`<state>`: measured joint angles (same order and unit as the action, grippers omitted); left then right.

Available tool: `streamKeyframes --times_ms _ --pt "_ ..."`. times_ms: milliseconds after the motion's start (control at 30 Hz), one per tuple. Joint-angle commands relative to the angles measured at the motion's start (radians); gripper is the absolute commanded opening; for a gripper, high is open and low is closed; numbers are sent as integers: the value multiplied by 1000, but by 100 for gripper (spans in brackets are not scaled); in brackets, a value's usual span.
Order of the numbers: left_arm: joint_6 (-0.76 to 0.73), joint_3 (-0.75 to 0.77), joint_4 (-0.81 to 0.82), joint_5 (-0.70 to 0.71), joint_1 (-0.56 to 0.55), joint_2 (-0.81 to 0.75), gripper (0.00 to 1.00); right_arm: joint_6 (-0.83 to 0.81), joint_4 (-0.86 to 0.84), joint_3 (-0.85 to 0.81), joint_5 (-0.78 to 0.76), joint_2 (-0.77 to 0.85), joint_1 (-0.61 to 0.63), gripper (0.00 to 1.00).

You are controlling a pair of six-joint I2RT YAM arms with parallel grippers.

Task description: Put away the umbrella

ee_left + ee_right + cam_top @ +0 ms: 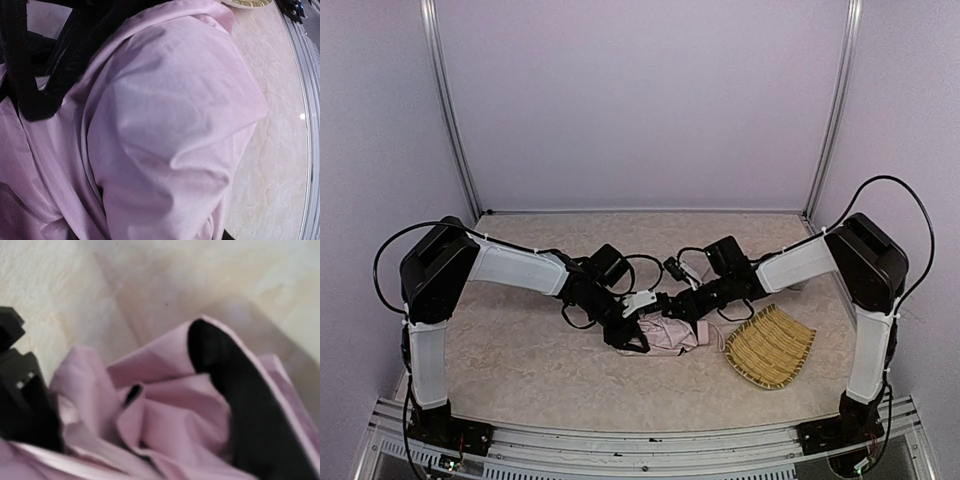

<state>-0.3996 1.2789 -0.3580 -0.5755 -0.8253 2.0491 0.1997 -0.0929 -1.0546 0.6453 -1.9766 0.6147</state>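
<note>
The umbrella (670, 335) lies collapsed in a crumpled pale pink bundle at the middle of the table. Both arms meet over it. My left gripper (632, 338) sits at the bundle's left end. Pink fabric (165, 125) fills the left wrist view and hides one of the fingers, with the bundle held between them. My right gripper (678, 305) presses on the bundle's far edge, shut with folds of fabric (170, 415) bunched at its hidden jaws. A flap of black lining (235, 390) shows at the right.
A woven straw tray (770, 345) lies right of the umbrella, its rim (245, 3) just showing in the left wrist view. A metal rail (312, 100) runs along the table's near edge. Black gripper parts (20, 400) stand close at the left.
</note>
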Motion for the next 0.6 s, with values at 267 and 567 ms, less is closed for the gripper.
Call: streamKeyframes --times_ms 267,567 --pt "-7 -53 -255 -3 13 97 25 -122 106 62 -147 283 -114 37" --pt "-5 -33 -281 -33 32 119 25 -556 -22 332 -373 589 115 48"
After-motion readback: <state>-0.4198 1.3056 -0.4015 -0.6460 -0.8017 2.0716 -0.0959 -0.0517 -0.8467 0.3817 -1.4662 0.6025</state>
